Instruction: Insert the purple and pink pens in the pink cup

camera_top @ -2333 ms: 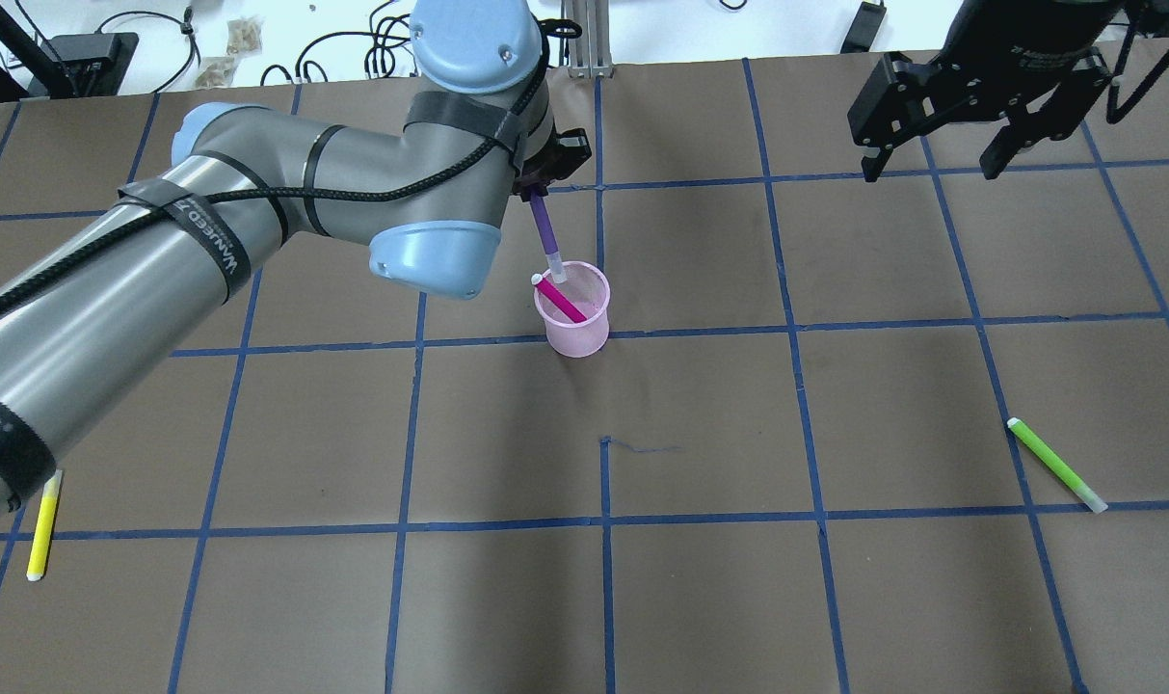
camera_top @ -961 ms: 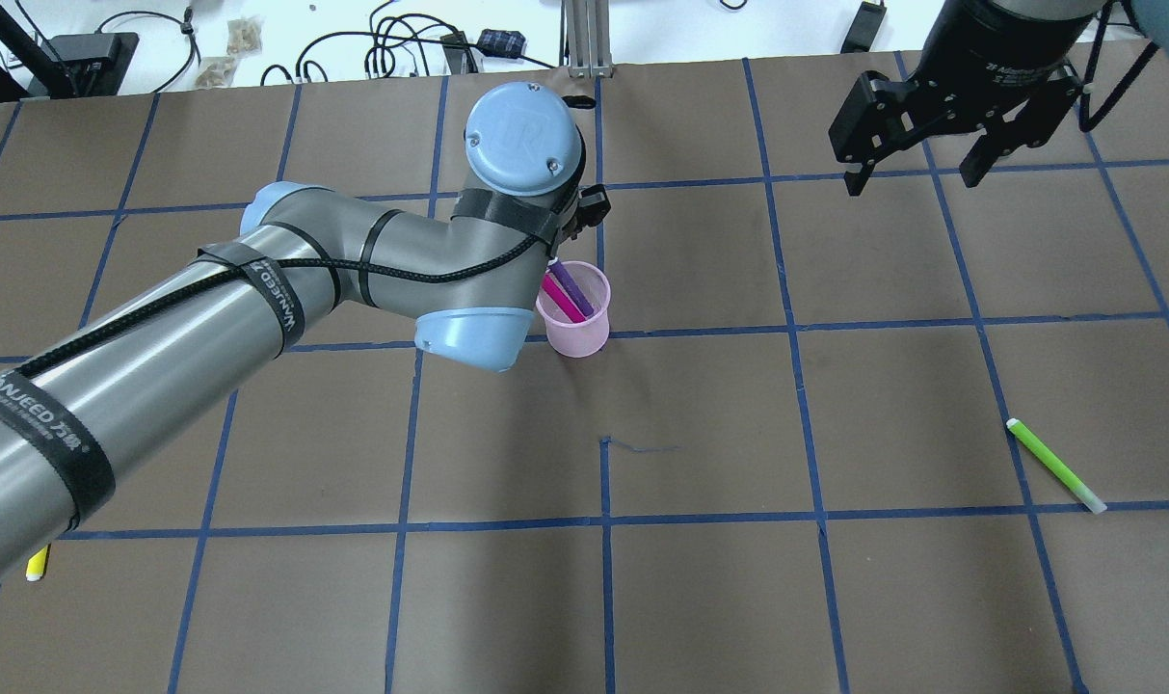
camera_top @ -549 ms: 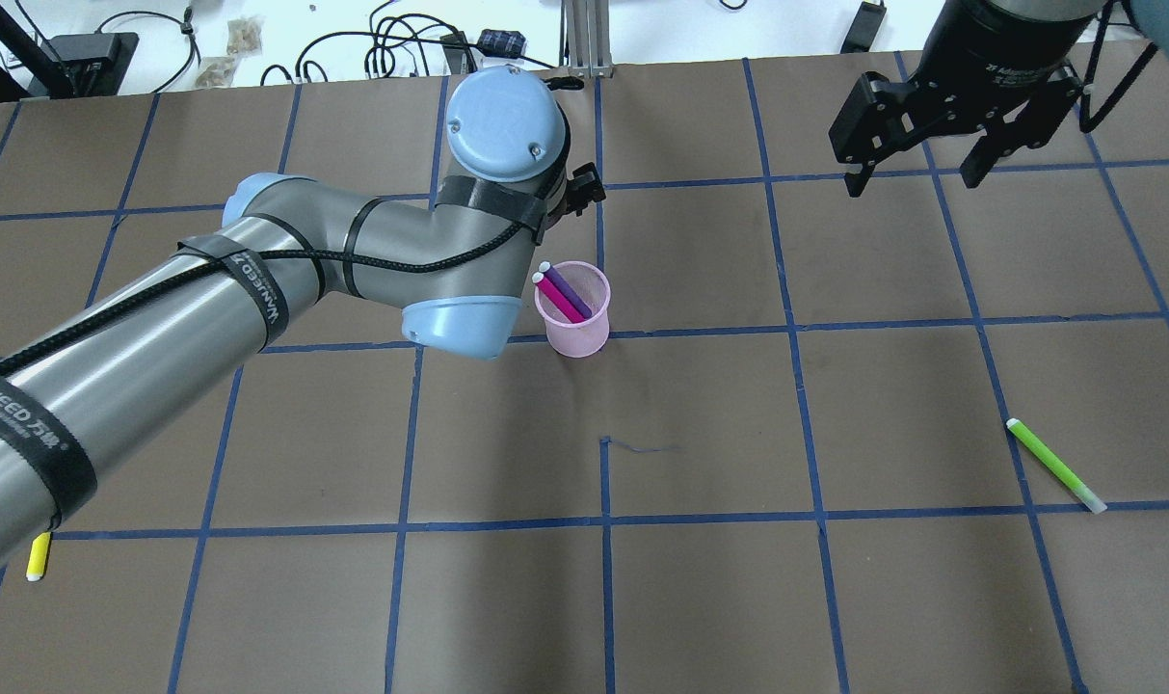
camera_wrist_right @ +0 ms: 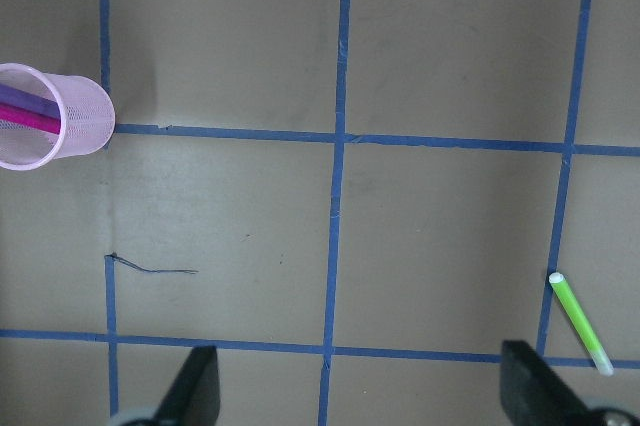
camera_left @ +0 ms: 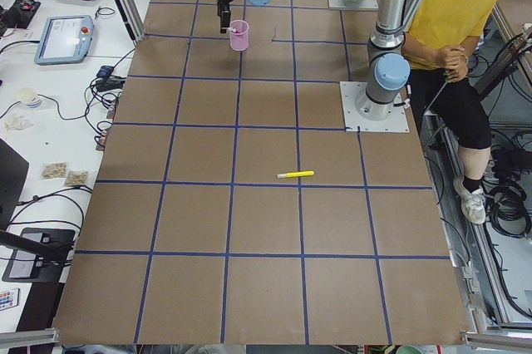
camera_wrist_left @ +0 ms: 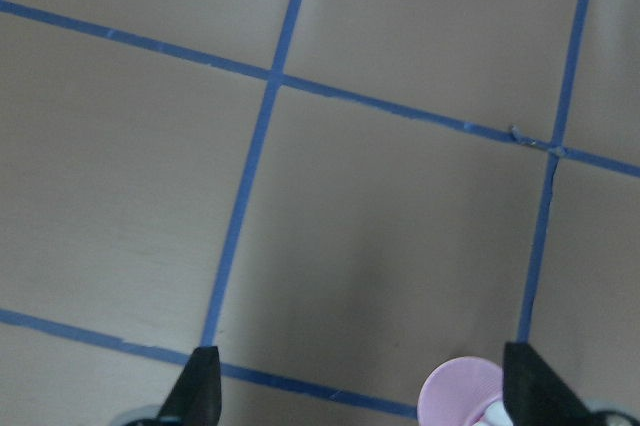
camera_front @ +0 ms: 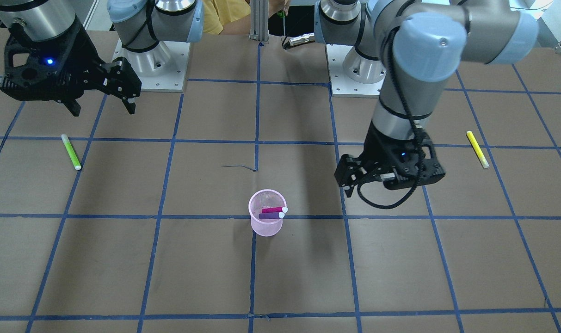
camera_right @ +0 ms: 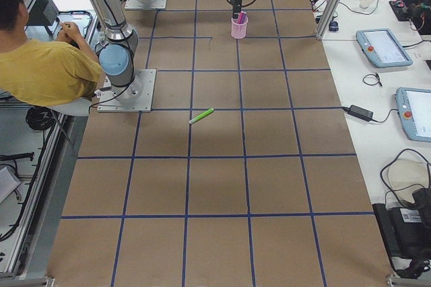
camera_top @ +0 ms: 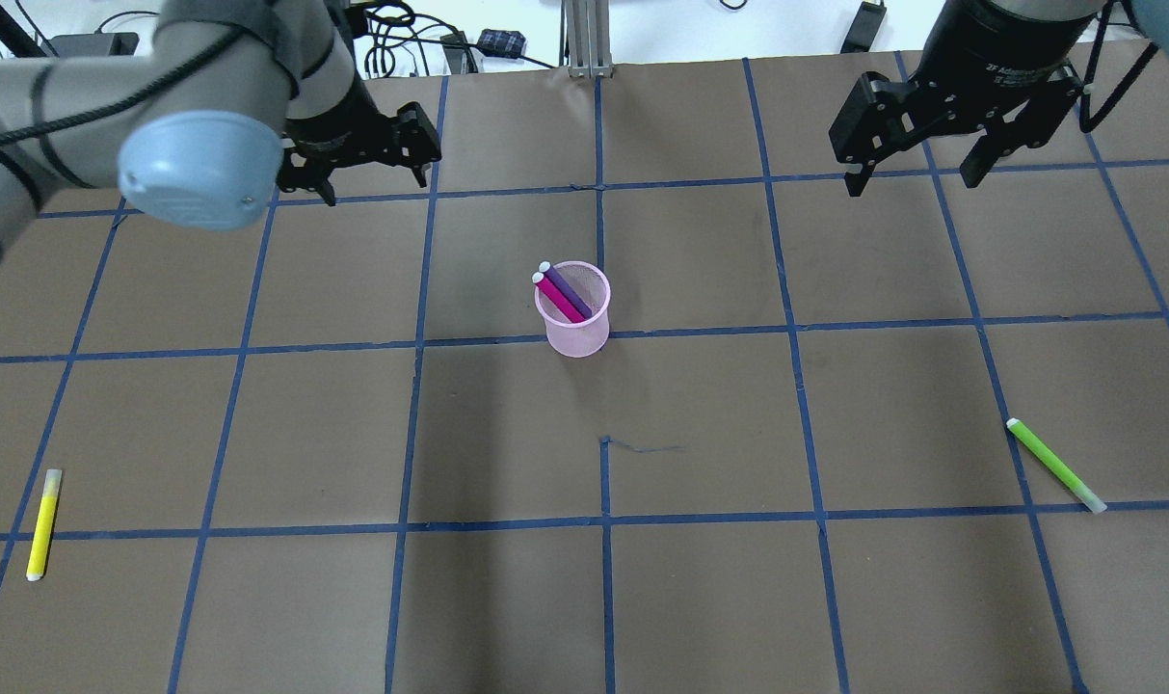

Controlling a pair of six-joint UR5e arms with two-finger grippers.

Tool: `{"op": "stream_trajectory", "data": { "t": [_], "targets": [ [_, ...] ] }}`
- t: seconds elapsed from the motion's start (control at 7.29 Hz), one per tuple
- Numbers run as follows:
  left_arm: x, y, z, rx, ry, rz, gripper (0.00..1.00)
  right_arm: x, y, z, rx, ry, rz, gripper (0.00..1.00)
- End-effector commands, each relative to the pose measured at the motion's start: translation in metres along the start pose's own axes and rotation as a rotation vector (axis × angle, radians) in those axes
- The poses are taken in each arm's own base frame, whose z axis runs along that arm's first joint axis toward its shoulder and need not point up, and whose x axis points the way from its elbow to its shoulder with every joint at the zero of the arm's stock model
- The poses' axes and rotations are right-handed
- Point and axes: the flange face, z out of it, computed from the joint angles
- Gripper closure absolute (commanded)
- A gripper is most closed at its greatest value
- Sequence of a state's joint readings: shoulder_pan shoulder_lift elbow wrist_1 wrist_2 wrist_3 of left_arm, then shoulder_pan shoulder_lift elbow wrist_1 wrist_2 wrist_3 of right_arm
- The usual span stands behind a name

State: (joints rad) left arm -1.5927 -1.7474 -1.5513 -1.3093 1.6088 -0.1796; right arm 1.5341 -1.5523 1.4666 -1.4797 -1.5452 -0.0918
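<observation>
The pink mesh cup stands upright near the table's middle. The purple pen and the pink pen lean side by side inside it, white caps at its left rim. They also show in the front view, the pink pen above the purple pen. My left gripper is open and empty, well to the left of and beyond the cup. My right gripper is open and empty, at the far right. The right wrist view shows the cup at its left edge.
A yellow pen lies at the near left and a green pen at the near right. Blue tape lines grid the brown table cover. Cables lie beyond the far edge. A person in a yellow shirt sits behind the robot.
My left gripper lowered the purple pen into the cup, let it go, then drew away to the left. The right gripper has barely moved.
</observation>
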Motion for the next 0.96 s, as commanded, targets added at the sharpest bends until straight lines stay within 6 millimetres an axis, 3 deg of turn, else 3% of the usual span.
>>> {"op": "stream_trajectory", "data": {
  "t": [0.0, 0.27, 0.55, 0.82],
  "targets": [
    [-0.044, 0.022, -0.050, -0.107, -0.016, 0.062, 0.00, 0.000, 0.000, -0.001, -0.001, 0.004, 0.014, 0.00],
    [-0.044, 0.050, -0.063, -0.181, 0.015, 0.170, 0.00, 0.000, 0.000, -0.003, 0.002, 0.004, 0.021, 0.00],
    [-0.042, 0.064, -0.080, -0.170, 0.042, 0.303, 0.00, 0.000, 0.000, -0.001, 0.001, 0.003, 0.021, 0.00],
    [-0.048, 0.049, -0.080, -0.098, 0.040, 0.256, 0.00, 0.000, 0.000, -0.001, 0.001, 0.001, 0.021, 0.00]
  ]
}}
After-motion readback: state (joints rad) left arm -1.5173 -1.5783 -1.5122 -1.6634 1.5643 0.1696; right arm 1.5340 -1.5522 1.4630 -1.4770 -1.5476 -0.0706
